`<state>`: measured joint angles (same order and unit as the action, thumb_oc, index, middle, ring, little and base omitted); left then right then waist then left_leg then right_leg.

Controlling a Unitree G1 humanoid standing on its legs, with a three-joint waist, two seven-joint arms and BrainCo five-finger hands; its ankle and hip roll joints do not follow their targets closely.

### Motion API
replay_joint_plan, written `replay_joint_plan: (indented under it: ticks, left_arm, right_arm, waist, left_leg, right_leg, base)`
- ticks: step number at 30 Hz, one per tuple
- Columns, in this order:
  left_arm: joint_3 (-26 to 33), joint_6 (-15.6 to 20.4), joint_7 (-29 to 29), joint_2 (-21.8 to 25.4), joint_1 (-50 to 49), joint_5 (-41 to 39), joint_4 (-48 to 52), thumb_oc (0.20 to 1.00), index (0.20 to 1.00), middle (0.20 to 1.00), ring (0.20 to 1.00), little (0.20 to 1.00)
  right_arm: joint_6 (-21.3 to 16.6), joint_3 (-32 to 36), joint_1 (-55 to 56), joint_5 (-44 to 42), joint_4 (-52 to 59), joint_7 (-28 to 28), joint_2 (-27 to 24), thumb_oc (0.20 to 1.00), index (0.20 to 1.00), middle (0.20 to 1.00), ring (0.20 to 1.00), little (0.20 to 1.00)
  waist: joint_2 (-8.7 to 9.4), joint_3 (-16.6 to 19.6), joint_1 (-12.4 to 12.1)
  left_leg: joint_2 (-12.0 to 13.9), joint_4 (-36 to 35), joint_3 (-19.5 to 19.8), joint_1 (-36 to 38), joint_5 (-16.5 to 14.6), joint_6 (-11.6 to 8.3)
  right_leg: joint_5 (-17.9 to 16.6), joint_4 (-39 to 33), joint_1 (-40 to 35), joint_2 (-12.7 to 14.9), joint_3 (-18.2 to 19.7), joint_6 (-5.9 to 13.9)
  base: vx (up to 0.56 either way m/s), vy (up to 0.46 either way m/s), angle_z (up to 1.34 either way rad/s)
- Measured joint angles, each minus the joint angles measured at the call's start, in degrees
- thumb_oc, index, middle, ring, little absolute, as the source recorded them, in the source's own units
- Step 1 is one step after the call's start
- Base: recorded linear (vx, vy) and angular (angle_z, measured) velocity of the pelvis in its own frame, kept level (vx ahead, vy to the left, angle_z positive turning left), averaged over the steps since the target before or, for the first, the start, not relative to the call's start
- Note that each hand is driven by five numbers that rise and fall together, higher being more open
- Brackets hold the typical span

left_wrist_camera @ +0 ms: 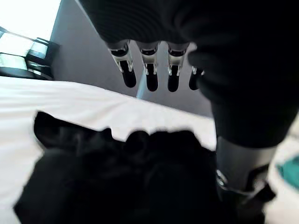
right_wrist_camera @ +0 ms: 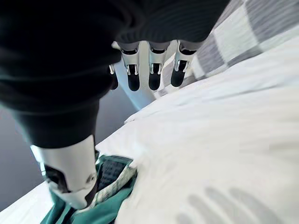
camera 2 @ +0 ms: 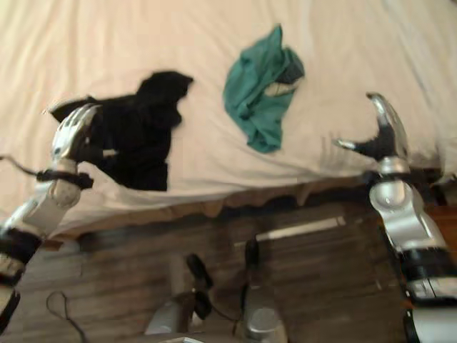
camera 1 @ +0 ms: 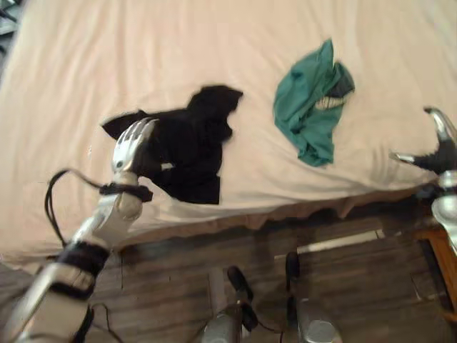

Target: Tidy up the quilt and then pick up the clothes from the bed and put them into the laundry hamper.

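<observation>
A crumpled black garment (camera 1: 189, 146) lies near the front edge of the cream bed sheet (camera 1: 107, 64). My left hand (camera 1: 132, 146) hovers over its left part with fingers (left_wrist_camera: 150, 74) straight, open, holding nothing; the black cloth (left_wrist_camera: 121, 182) spreads just below them. A teal green garment (camera 1: 310, 107) with a light patch lies to the right. My right hand (camera 2: 382, 132) is raised open above the bed's front right edge, fingers (right_wrist_camera: 154, 70) straight, apart from the teal cloth (right_wrist_camera: 100, 198).
The bed's front edge (camera 1: 285, 211) runs across the middle, with dark wood floor (camera 1: 343, 286) below it. A wooden piece of furniture (camera 1: 439, 250) stands at the right edge. A checked quilt (right_wrist_camera: 261, 23) lies past the right hand.
</observation>
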<state>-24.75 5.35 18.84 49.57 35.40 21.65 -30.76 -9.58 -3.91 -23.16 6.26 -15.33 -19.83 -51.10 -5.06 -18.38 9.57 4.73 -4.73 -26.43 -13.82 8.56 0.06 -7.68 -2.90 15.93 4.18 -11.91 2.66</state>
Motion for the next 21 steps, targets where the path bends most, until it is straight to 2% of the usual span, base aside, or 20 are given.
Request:
replay_joint_plan:
  ticks: [2, 3, 4, 7, 11, 13, 14, 15, 16, 17, 18, 20, 21]
  left_arm:
    - [-0.4, -1.2, -0.2, -0.6, 3.3, 2.4, -2.5, 1.000, 1.000, 1.000, 1.000, 1.000]
    - [-2.5, -2.1, -0.2, -0.7, 6.4, 4.6, -6.2, 1.000, 1.000, 1.000, 1.000, 1.000]
    - [-4.3, -2.9, -0.2, -0.7, 9.5, 6.2, -9.6, 0.200, 0.200, 0.200, 0.200, 0.200]
    - [-7.0, -4.1, -0.8, -0.1, 16.0, 12.0, -13.6, 0.200, 0.200, 0.200, 0.200, 0.200]
    - [-6.3, -4.2, -1.2, 1.0, 15.4, 15.9, -10.1, 0.200, 0.200, 0.200, 0.200, 0.200]
    - [-0.7, -3.6, -1.6, 1.2, 9.3, 14.9, -2.2, 0.200, 0.200, 0.200, 0.200, 0.200]
    - [0.3, -3.1, -1.6, 1.3, 8.2, 14.5, -1.0, 0.200, 0.200, 0.200, 0.200, 0.200]
    - [0.8, -2.4, -1.9, 1.5, 6.4, 14.0, -0.3, 0.200, 0.200, 0.200, 0.200, 0.200]
    - [9.2, 0.3, -2.6, -0.3, -2.3, 9.3, 6.0, 0.200, 0.200, 0.200, 0.200, 0.200]
    - [11.7, 1.3, -2.6, -0.9, -5.7, 7.3, 7.2, 0.200, 0.200, 0.200, 0.200, 0.200]
    - [12.7, 3.1, -2.8, -1.4, -11.0, 3.2, 7.4, 0.200, 0.200, 0.200, 0.200, 0.200]
    - [14.9, 5.0, -2.8, -2.6, -16.7, -0.7, 8.7, 0.200, 0.200, 0.200, 0.200, 0.200]
    - [16.9, 6.8, -3.2, -3.0, -21.6, -4.0, 10.1, 0.200, 0.200, 0.200, 0.200, 0.200]
  right_arm:
    - [-0.4, -0.4, -1.6, 0.1, 2.3, -0.4, -0.2, 1.000, 1.000, 1.000, 1.000, 1.000]
    - [-0.7, -0.8, -2.0, 0.4, 3.6, -0.7, -0.8, 1.000, 1.000, 1.000, 1.000, 1.000]
    - [-0.7, -1.6, -2.8, 0.4, 3.7, -1.1, -1.1, 1.000, 1.000, 1.000, 1.000, 1.000]
    - [-0.7, -2.1, -5.2, 0.4, 4.2, -1.2, -1.3, 1.000, 1.000, 1.000, 1.000, 1.000]
    - [-0.8, -4.5, -11.1, 0.7, 5.5, -2.5, -2.5, 1.000, 1.000, 1.000, 1.000, 1.000]
    - [-1.0, -7.4, -15.1, 2.9, 5.5, -3.3, -5.0, 1.000, 1.000, 1.000, 1.000, 1.000]
    - [-1.1, -8.0, -15.6, 3.0, 5.5, -3.2, -5.9, 1.000, 1.000, 1.000, 1.000, 1.000]
    - [-1.2, -7.9, -15.9, 3.4, 5.4, -3.3, -6.2, 1.000, 1.000, 1.000, 1.000, 1.000]
    - [-1.1, -10.0, -16.7, 5.1, 5.0, -3.3, -9.3, 1.000, 1.000, 1.000, 1.000, 1.000]
    - [-1.0, -11.3, -17.0, 5.1, 4.4, -3.2, -10.9, 1.000, 1.000, 1.000, 1.000, 1.000]
    - [-0.6, -12.7, -17.9, 5.1, 1.8, -2.8, -11.9, 1.000, 1.000, 1.000, 1.000, 1.000]
    - [0.0, -14.8, -19.5, 5.1, -2.6, -2.3, -12.3, 1.000, 1.000, 1.000, 1.000, 1.000]
    - [0.2, -16.5, -20.3, 5.0, -8.1, -1.8, -13.1, 1.000, 1.000, 1.000, 1.000, 1.000]
  waist:
    - [0.17, -2.5, 0.0]
    - [0.26, -3.8, 0.0]
    - [0.22, -4.4, 0.2]
    - [-0.12, -5.6, -0.5]
    - [-0.60, -5.9, -2.2]
    - [-0.42, -6.2, -2.4]
    - [-0.44, -6.2, -2.3]
    - [-0.55, -6.3, -3.3]
    - [-0.45, -6.4, -3.5]
    - [-0.45, -6.4, -3.5]
    - [-0.43, -6.4, -4.8]
    - [-0.41, -6.4, -5.6]
    - [-0.44, -6.4, -6.9]
  left_leg:
    - [0.0, 0.0, -0.9, -0.9, 0.1, 0.15]
    - [0.1, 0.0, -1.2, -2.1, 0.3, 0.33]
    - [0.1, 0.0, -1.3, -3.5, 0.4, 0.48]
    - [0.1, 0.0, -1.2, -5.5, 0.5, 0.65]
    - [0.1, 0.0, 0.3, -6.1, 0.5, 0.65]
    - [0.2, 0.0, 0.7, -6.1, 0.5, 0.63]
    - [0.2, 0.0, 0.9, -6.1, 0.5, 0.61]
    - [0.2, 0.0, 1.4, -6.0, 0.5, 0.62]
    - [0.2, 0.0, 2.1, -5.8, 0.5, 0.62]
    - [0.1, 0.0, 2.4, -5.6, 0.6, 0.60]
    - [0.2, 0.0, 3.1, -5.0, 0.6, 0.60]
    - [0.2, 0.0, 4.0, -4.3, 0.7, 0.34]
    - [0.3, 0.0, 5.2, -4.2, 0.9, 0.04]
  right_leg:
    - [-0.3, 0.4, 1.4, 0.0, 0.6, -0.34]
    - [-0.4, 1.1, 3.2, 0.0, 0.9, -0.42]
    - [-0.4, 1.3, 4.8, 0.0, 0.9, -0.46]
    - [-0.8, 1.5, 6.8, 0.0, 1.0, -0.95]
    - [-0.8, 1.3, 7.0, 0.0, 0.7, -0.93]
    - [-0.8, 1.2, 6.8, -0.1, 0.1, -0.94]
    - [-0.8, 1.2, 6.7, 0.0, 0.0, -0.95]
    - [-0.7, 1.2, 6.4, -0.1, -0.4, -0.97]
    - [-0.7, 0.8, 6.0, -0.1, -0.7, -0.97]
    - [-0.8, 0.5, 5.6, 0.0, -0.7, -0.98]
    - [-0.8, 0.3, 4.6, -0.2, -1.1, -0.98]
    - [-0.4, 0.2, 3.6, -0.1, -1.6, -0.94]
    - [-0.3, -0.2, 3.1, -0.2, -2.2, -0.85]
  base:
    - [-0.09, -0.038, -0.18]
    - [-0.08, -0.014, -0.16]
    - [-0.06, -0.010, -0.10]
    - [-0.02, -0.040, -0.02]
    - [0.02, -0.062, 0.03]
    - [0.04, -0.090, 0.09]
    - [0.03, -0.094, 0.11]
    - [0.03, -0.092, 0.10]
    - [0.03, -0.091, 0.09]
    - [0.02, -0.096, 0.08]
    - [0.01, -0.100, 0.07]
    - [0.00, -0.101, 0.13]
    - [-0.01, -0.097, 0.27]
